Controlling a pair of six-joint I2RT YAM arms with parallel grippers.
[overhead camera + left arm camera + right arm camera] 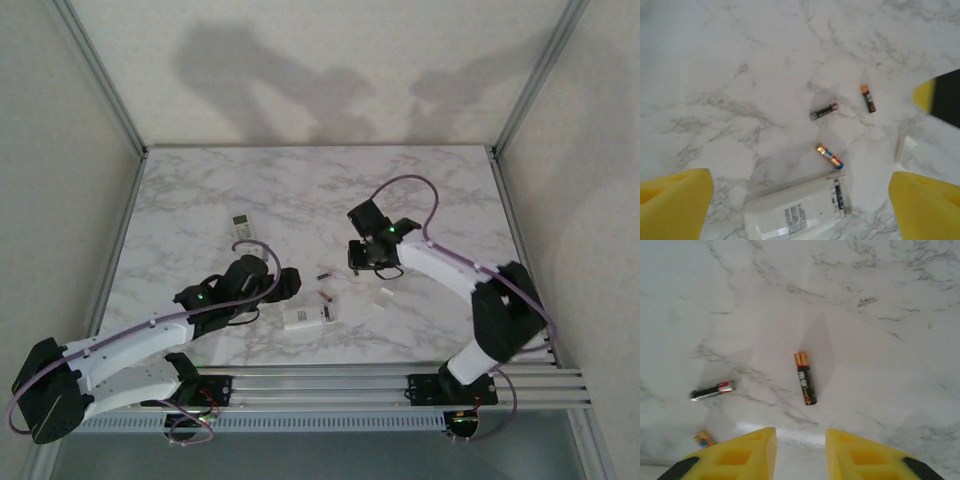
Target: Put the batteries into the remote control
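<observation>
Three loose batteries (324,276) lie flat on the marble surface (740,75) just beyond the white remote (790,215) — dark battery (823,111) crosswise, coppery battery (829,155) and black-orange battery (805,378) slanted. A white piece (902,147) lies near. Left hand (800,181) spreads wide above the remote; right hand (800,437) — slightly parted — holds nothing.

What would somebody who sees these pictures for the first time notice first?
Probably the white remote, lying label-up on the marble table by the open left gripper, its battery compartment open with what looks like one cell inside. Just beyond it, three loose batteries lie scattered, none touching another.
</observation>
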